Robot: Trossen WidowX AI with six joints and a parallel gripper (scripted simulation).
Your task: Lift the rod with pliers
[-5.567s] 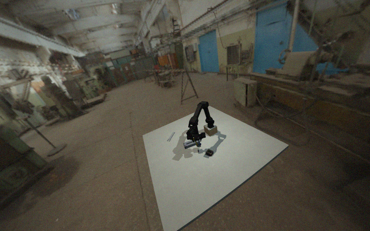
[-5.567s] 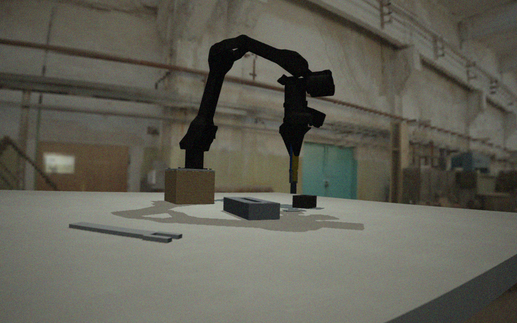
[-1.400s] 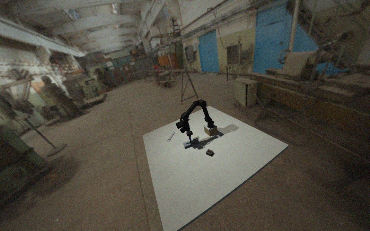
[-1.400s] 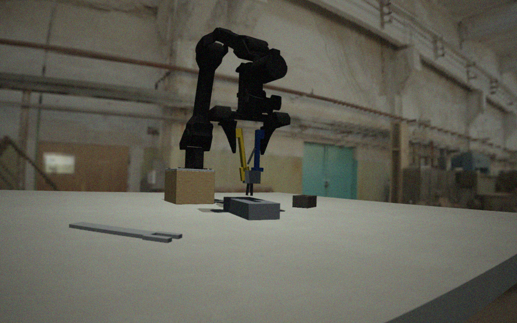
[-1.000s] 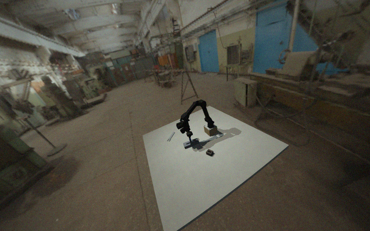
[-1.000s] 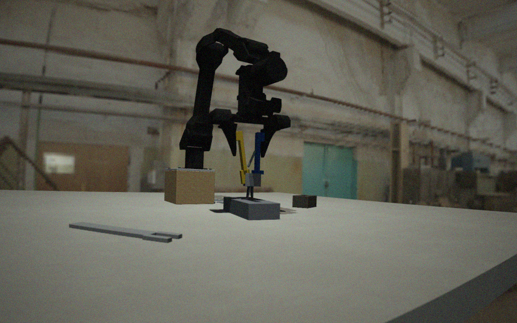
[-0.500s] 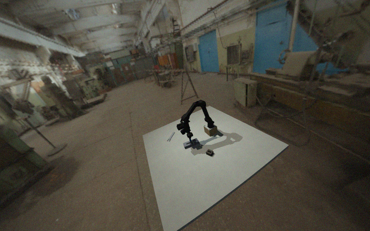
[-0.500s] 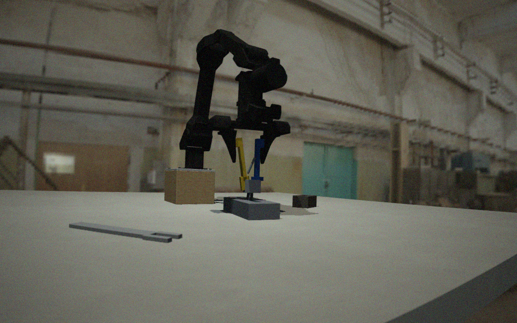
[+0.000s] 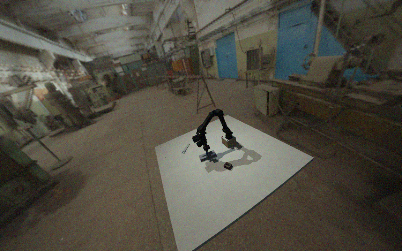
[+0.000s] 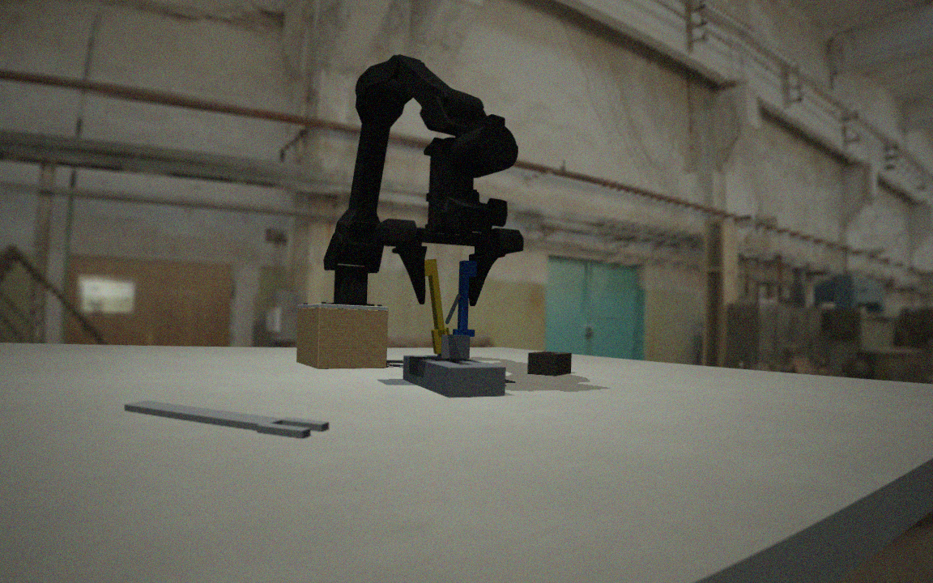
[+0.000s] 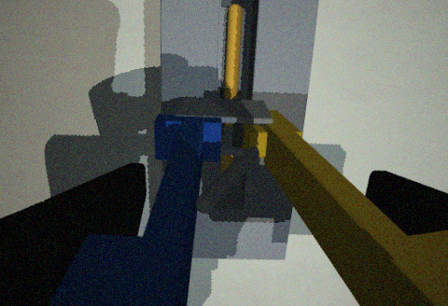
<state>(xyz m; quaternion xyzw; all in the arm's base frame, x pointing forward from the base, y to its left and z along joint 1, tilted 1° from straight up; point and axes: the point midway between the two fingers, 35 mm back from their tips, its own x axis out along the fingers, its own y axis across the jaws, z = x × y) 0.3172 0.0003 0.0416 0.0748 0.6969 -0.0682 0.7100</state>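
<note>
From above, reaches over the white bench [image 9: 243, 199] [image 10: 383, 492] [image 11: 387, 63] with the black pincer [image 9: 206, 148] [image 10: 448, 301] [image 11: 259, 182], toward the left corner rather than the right. Leaves the small dark holster block [image 9: 228, 165] [image 10: 549, 362] behind, apart from the grey slotted block [image 9: 203, 158] [image 10: 477, 380] [image 11: 191, 31]. Too small here to read jaws or rod.

From the side, keeps the locking pliers with yellow and blue handles [image 9: 207, 153] [image 10: 464, 297] [image 11: 177, 189] upright, likely to send slim jaws straight down. Stands wide apart, yet clamped on the spread handles, probably lightly enough to avoid locking early. Hides jaw tips and rod below the block's top. Lies flat near the front, out of the way: a grey forked metal bar [image 9: 186, 147] [image 10: 202, 415].

From the wrist, shows the orange cylindrical rod [image 11: 234, 45] lying lengthwise in its narrow channel. Covers its near end with the pliers' grey head; cannot tell whether already straddled.
</note>
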